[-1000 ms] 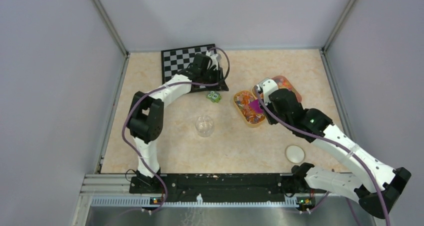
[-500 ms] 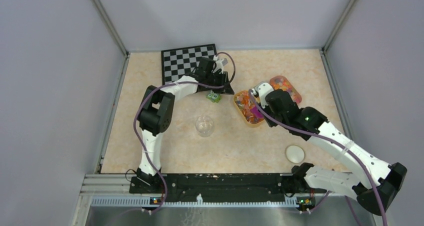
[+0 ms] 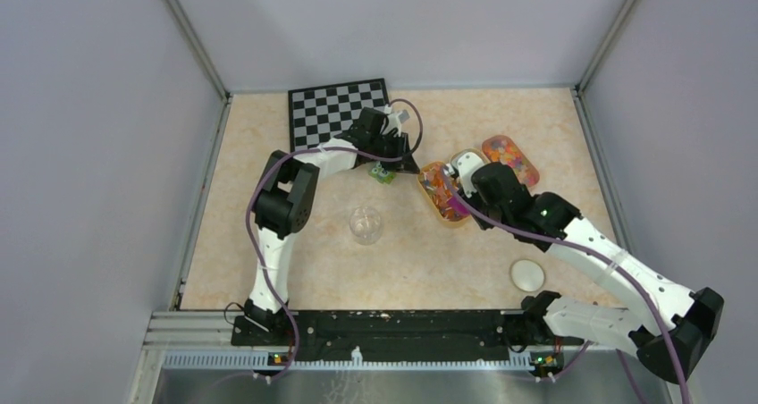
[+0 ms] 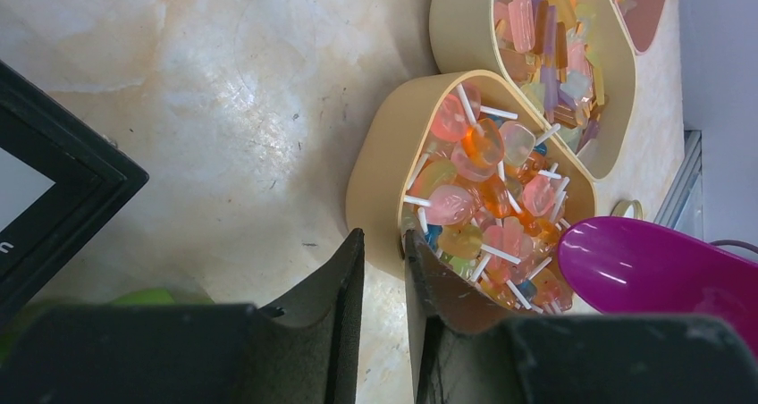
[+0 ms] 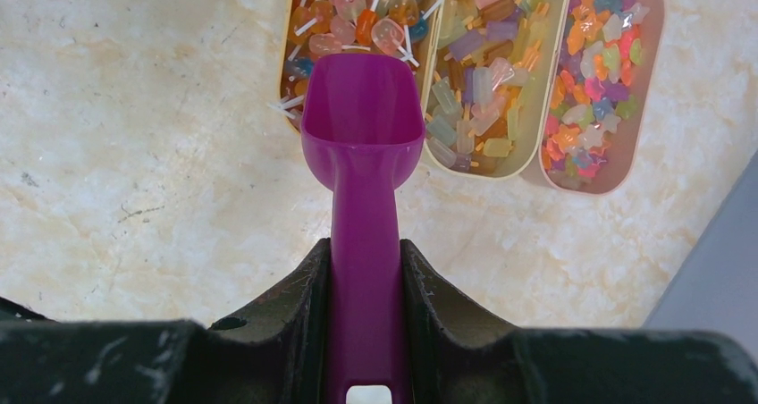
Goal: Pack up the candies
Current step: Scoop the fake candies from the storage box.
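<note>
The candies (image 4: pixel 487 185) fill three oblong trays side by side. In the beige tray of lollipop candies (image 5: pixel 357 15), the near one, my left gripper (image 4: pixel 383 243) stands open at a narrow gap. Its jaws straddle the tray's rim (image 4: pixel 375 167), one finger outside and one inside. From above, the left gripper (image 3: pixel 407 164) sits at the tray's left end. My right gripper (image 5: pixel 365 252) is shut on the handle of the magenta scoop (image 5: pixel 362 127). The scoop's empty bowl hovers over the same tray's other end, and the scoop (image 4: pixel 661 270) also shows beside the lollipops.
A second beige tray (image 5: pixel 487 64) and a pink tray (image 5: pixel 599 73) lie beyond. A clear glass jar (image 3: pixel 366 225) stands mid-table and a white lid (image 3: pixel 527 273) lies near right. A chessboard (image 3: pixel 335 109) and a green block (image 3: pixel 383 173) sit by the left arm.
My left gripper has moved down and slightly right toward the lollipop tray, and its jaws have narrowed. The right arm has lowered the scoop slightly over that tray.
</note>
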`<state>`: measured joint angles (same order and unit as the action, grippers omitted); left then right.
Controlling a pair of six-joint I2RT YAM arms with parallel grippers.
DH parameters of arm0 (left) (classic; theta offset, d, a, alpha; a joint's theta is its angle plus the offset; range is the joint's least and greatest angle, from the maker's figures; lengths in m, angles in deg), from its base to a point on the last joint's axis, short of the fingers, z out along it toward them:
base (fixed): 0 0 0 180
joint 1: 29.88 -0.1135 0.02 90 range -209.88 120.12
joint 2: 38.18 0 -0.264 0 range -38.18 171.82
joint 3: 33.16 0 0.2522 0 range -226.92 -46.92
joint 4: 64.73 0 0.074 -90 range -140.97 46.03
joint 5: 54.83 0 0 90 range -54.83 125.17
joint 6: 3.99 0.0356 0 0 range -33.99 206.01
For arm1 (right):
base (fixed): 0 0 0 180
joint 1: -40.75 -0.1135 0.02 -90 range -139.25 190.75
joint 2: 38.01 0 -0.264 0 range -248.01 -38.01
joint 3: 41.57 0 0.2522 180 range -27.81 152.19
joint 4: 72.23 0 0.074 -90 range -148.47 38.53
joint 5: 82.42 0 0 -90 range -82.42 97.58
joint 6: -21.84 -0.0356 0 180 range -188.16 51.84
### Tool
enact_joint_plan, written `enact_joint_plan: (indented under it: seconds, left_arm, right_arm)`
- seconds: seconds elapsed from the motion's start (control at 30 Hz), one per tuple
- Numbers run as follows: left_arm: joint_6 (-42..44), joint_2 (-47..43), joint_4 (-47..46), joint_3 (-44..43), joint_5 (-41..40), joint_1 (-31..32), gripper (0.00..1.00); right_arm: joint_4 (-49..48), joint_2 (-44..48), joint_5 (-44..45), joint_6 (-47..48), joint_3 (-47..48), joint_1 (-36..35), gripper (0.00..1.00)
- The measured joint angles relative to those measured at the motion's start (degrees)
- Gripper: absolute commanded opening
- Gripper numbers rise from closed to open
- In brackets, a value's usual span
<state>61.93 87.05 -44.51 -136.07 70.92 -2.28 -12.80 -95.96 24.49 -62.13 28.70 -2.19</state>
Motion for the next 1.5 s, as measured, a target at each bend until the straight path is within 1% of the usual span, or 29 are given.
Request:
enact_joint_plan:
  seconds: [0.43, 0.87, 1.2, 1.5]
  left_arm:
    - [-0.2, 0.5, -0.5, -0.1, 0.9, 0.0, 0.22]
    - [-0.3, 1.0, -0.4, -0.8, 0.9, 0.1, 0.21]
    - [-0.3, 1.0, -0.4, -0.8, 0.9, 0.2, 0.21]
    - [-0.3, 1.0, -0.4, -0.8, 0.9, 0.3, 0.21]
  right_arm:
    - [-0.6, -3.5, 0.3, 1.1, 0.0, 0.0, 0.00]
    - [4.9, -4.6, 0.6, 2.5, 7.3, 0.0, 0.00]
    - [11.4, -5.5, 0.8, 3.4, 8.6, 0.0, 0.00]
    - [11.6, -6.7, 0.1, 3.9, 9.2, 0.0, 0.00]
